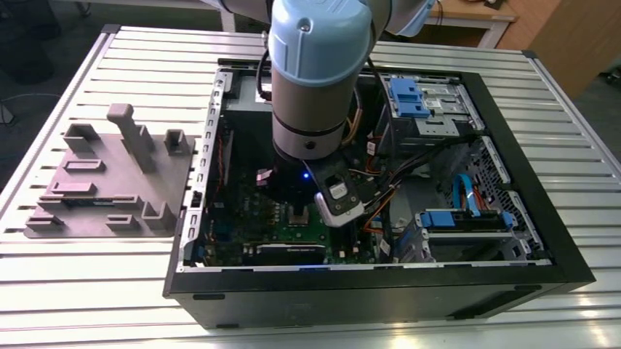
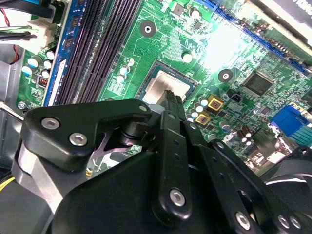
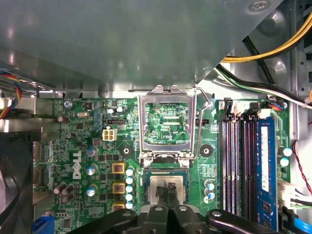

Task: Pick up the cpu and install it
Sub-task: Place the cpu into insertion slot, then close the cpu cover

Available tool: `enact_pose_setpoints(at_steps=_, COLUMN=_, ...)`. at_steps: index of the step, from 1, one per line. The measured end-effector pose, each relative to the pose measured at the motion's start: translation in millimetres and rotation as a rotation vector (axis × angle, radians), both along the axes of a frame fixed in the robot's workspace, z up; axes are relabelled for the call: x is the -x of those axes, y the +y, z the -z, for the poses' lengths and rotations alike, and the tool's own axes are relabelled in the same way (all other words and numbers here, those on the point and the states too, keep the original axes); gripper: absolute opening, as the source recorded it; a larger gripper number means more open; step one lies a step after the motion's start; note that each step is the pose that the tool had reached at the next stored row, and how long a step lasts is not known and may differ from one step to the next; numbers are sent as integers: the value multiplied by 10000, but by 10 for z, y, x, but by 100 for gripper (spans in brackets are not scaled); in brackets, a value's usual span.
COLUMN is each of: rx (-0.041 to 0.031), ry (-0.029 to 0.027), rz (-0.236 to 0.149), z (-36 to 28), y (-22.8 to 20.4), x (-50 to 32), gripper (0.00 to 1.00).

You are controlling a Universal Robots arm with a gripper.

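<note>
Sitting well off to the exterior view's left of the square black cpu socket (image 3: 145, 185), on the slatted aluminium table (image 1: 78, 291): a moulded grey plastic fixture tray (image 1: 107, 185) with upright posts and shallow pockets. Moving rightward into the open black steel computer case (image 1: 388, 291), lying flat on its floor and surrounding the socket: a glossy green motherboard (image 3: 87, 146) studded with small cylindrical capacitors. Resting flat inside the socket, apparently seated: the cpu (image 3: 161, 184), a small square chip with a dull silver-grey metal top, also showing in the second wrist view (image 2: 163, 89). Judging the pick and the placing as done, with the thin bright steel load plate (image 3: 143, 126) standing hinged open just beside the socket, so the clamping looking not yet done. Hovering directly over the socket, tips at or just above the chip's top, contact being hard to confirm: the matte black gripper (image 3: 168, 189), jaws pressed together and carrying nothing, hanging from the pale blue and grey arm (image 1: 315, 65). Running alongside the socket further right: long dark ribbed memory slots (image 3: 239, 161) and a narrow blue memory stick (image 3: 264, 161). Sitting well right of the socket in the exterior view: blue plastic drive brackets (image 1: 412, 98).
</note>
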State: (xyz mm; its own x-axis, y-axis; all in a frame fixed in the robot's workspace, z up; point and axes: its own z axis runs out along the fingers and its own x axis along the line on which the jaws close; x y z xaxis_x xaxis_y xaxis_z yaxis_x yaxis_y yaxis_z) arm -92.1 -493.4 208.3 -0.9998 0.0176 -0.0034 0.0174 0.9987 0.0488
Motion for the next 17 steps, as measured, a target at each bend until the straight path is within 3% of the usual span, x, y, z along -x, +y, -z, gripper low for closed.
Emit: enact_pose_setpoints(at_steps=17, rx=0, ry=3, rz=0, z=-2, y=0, x=0, gripper=10)
